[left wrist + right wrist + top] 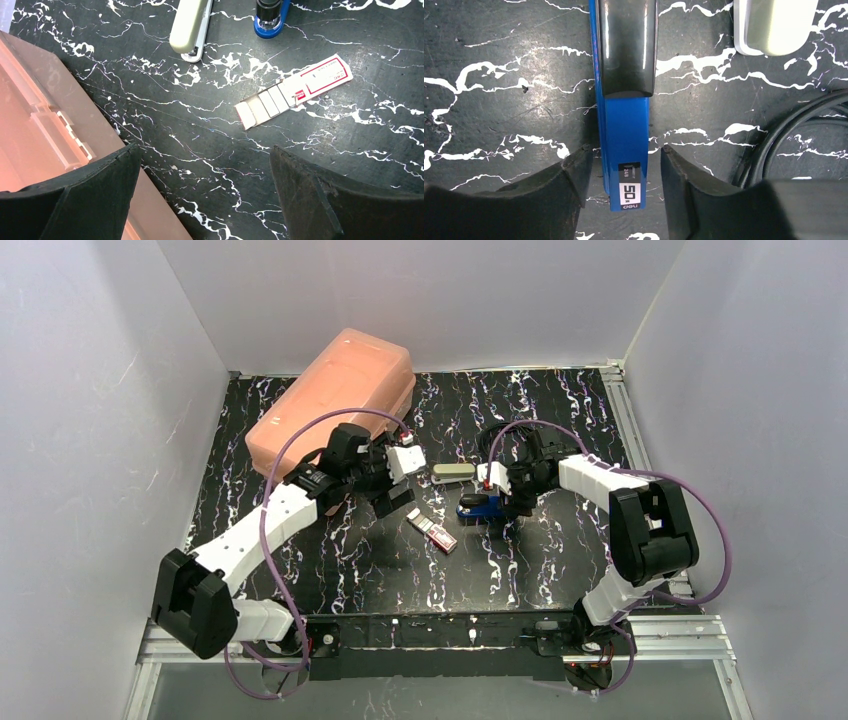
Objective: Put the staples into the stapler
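Stapler (624,120) flanked by right tool (624,167), staples (295,92) lying apart nearby

The stapler (624,130) is glossy plastic, the staples box (322,75) matt cardboard, the table (200,150) smooth.

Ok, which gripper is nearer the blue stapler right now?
Right. The right gripper straddles the blue stapler, a finger on each side. The left gripper hangs open off to the side, nearer the staple box.
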`<control>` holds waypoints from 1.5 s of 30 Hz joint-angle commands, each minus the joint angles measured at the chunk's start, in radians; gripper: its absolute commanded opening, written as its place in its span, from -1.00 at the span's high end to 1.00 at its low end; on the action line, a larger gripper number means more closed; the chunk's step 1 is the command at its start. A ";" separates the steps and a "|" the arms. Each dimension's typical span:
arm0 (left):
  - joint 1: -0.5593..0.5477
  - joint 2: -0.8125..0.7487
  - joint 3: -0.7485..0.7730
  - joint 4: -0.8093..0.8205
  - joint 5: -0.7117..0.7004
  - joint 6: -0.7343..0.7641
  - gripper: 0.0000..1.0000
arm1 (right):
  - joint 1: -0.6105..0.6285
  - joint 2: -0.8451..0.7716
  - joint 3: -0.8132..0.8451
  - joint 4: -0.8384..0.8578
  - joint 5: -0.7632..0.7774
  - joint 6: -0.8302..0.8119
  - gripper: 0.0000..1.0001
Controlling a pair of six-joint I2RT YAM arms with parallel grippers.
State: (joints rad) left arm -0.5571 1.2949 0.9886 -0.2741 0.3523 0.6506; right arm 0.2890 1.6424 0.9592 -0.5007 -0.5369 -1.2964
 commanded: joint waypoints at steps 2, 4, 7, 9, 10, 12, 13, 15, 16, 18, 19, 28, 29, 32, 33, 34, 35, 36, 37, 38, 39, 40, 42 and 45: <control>0.014 -0.061 0.049 -0.051 -0.003 -0.063 -0.97 | -0.001 -0.044 0.035 -0.027 0.021 0.025 -0.40; 0.018 -0.074 0.055 -0.060 -0.017 -0.077 -0.97 | -0.001 -0.068 0.046 -0.038 0.025 0.071 -0.57; 0.025 -0.102 0.071 -0.072 -0.053 -0.114 -0.97 | -0.003 -0.119 0.062 -0.030 0.040 0.180 -0.90; 0.030 -0.120 0.090 -0.083 -0.081 -0.145 -0.97 | -0.003 -0.162 0.078 -0.007 0.061 0.275 -0.97; 0.032 -0.129 0.100 -0.088 -0.101 -0.164 -0.97 | -0.004 -0.185 0.084 0.011 0.080 0.335 -0.97; 0.035 -0.146 0.120 -0.096 -0.148 -0.211 -0.97 | -0.005 -0.233 0.108 0.032 0.120 0.457 -0.97; 0.036 -0.154 0.131 -0.099 -0.179 -0.246 -0.97 | -0.004 -0.255 0.117 0.046 0.143 0.515 -0.97; 0.037 -0.174 0.141 -0.103 -0.235 -0.294 -0.97 | -0.004 -0.299 0.141 0.085 0.200 0.629 -0.97; 0.038 -0.185 0.145 -0.106 -0.264 -0.316 -0.97 | -0.005 -0.314 0.157 0.091 0.225 0.682 -0.97; 0.041 -0.214 0.149 -0.111 -0.327 -0.360 -0.97 | -0.006 -0.350 0.187 0.115 0.311 0.825 -0.97; 0.046 -0.226 0.152 -0.111 -0.355 -0.382 -0.97 | -0.006 -0.365 0.203 0.129 0.361 0.891 -0.97; 0.172 -0.337 0.174 -0.124 -0.443 -0.554 -0.97 | -0.010 -0.434 0.322 0.050 0.504 1.133 -0.97; 0.192 -0.349 0.178 -0.127 -0.419 -0.574 -0.97 | -0.009 -0.430 0.346 0.031 0.493 1.140 -0.97; 0.237 -0.383 0.171 -0.119 -0.361 -0.612 -0.97 | -0.009 -0.422 0.403 -0.009 0.444 1.140 -0.97; 0.250 -0.397 0.160 -0.102 -0.357 -0.621 -0.97 | -0.009 -0.428 0.407 -0.008 0.448 1.143 -0.97; 0.264 -0.411 0.145 -0.082 -0.356 -0.629 -0.97 | -0.010 -0.441 0.404 0.004 0.459 1.150 -0.97; 0.283 -0.426 0.130 -0.062 -0.353 -0.636 -0.97 | -0.009 -0.457 0.390 0.025 0.469 1.154 -0.97; 0.289 -0.438 0.118 -0.050 -0.352 -0.637 -0.97 | -0.010 -0.479 0.369 0.052 0.489 1.160 -0.97; 0.301 -0.448 0.109 -0.042 -0.352 -0.635 -0.97 | -0.010 -0.502 0.346 0.082 0.512 1.171 -0.97; 0.310 -0.457 0.100 -0.037 -0.353 -0.629 -0.97 | -0.010 -0.522 0.324 0.110 0.529 1.180 -0.97; 0.320 -0.467 0.093 -0.033 -0.353 -0.621 -0.97 | -0.009 -0.539 0.308 0.129 0.546 1.181 -0.97; 0.329 -0.480 0.084 -0.025 -0.354 -0.613 -0.97 | -0.010 -0.551 0.298 0.137 0.564 1.181 -0.97; 0.347 -0.512 0.058 -0.008 -0.353 -0.596 -0.97 | -0.011 -0.573 0.288 0.137 0.576 1.176 -0.97; 0.382 -0.561 0.029 0.005 -0.337 -0.589 -0.97 | -0.020 -0.606 0.273 0.145 0.583 1.162 -0.97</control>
State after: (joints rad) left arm -0.2131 0.7910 1.0492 -0.3073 -0.0109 0.0486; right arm 0.2802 1.0843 1.2446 -0.4301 0.0021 -0.1413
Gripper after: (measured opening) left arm 0.984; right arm 0.985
